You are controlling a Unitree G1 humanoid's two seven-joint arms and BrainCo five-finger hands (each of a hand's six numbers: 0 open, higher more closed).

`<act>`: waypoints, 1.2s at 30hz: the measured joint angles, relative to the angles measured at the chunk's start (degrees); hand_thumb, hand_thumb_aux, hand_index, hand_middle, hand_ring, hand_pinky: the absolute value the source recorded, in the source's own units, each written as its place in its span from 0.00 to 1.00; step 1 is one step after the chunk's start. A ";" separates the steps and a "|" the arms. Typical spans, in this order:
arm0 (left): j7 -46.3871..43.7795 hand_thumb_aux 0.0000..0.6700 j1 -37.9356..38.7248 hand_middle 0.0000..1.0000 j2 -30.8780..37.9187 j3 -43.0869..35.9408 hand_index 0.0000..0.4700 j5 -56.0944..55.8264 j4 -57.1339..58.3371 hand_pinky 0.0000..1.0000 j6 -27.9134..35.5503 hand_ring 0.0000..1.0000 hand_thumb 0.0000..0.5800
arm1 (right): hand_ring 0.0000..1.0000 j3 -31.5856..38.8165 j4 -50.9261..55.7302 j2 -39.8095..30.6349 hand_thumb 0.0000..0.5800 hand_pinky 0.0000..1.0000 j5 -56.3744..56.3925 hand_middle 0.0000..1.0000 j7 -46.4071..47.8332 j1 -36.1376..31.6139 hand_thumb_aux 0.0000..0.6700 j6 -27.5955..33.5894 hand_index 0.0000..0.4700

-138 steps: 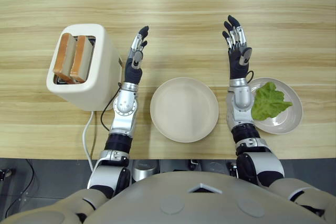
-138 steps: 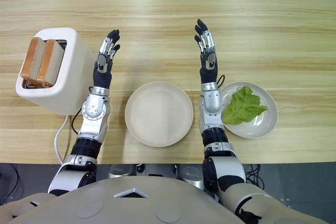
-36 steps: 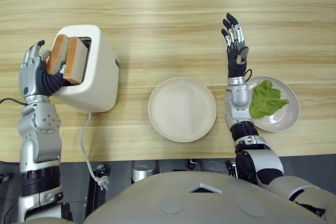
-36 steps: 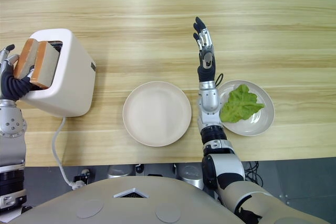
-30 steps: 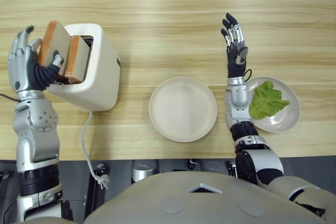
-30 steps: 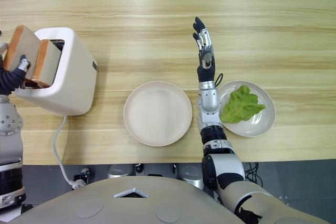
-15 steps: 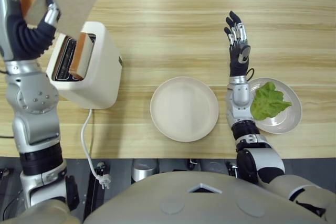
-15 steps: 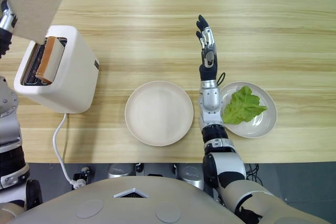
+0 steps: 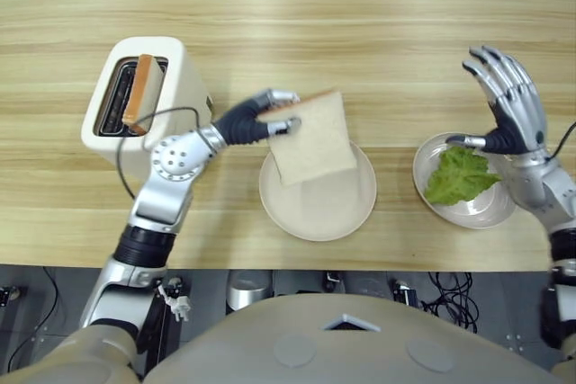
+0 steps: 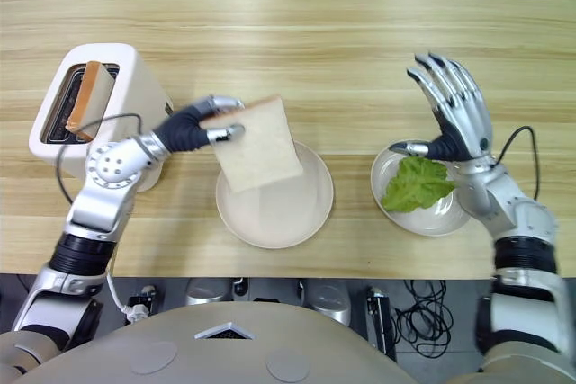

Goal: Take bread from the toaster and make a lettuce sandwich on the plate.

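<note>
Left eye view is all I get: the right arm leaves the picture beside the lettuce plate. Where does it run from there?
Observer: The right forearm runs back to the table's near edge, right of the lettuce plate, behind the open right hand.
Operator: And that black line at the edge?
Observer: A black cable looping from the wrist, beside the forearm, over the table.

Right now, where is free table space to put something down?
Free: the far table beyond the toaster, and the strip between middle plate and lettuce plate. Crowded: above the middle plate, where the left hand holds bread.
</note>
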 measured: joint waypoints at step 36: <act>13.51 0.00 -2.13 0.00 -2.43 -10.99 0.00 30.75 14.89 0.00 -8.52 0.00 0.00 | 0.00 27.19 29.23 -1.06 1.00 0.00 7.71 0.00 -7.87 -4.51 1.00 10.71 0.98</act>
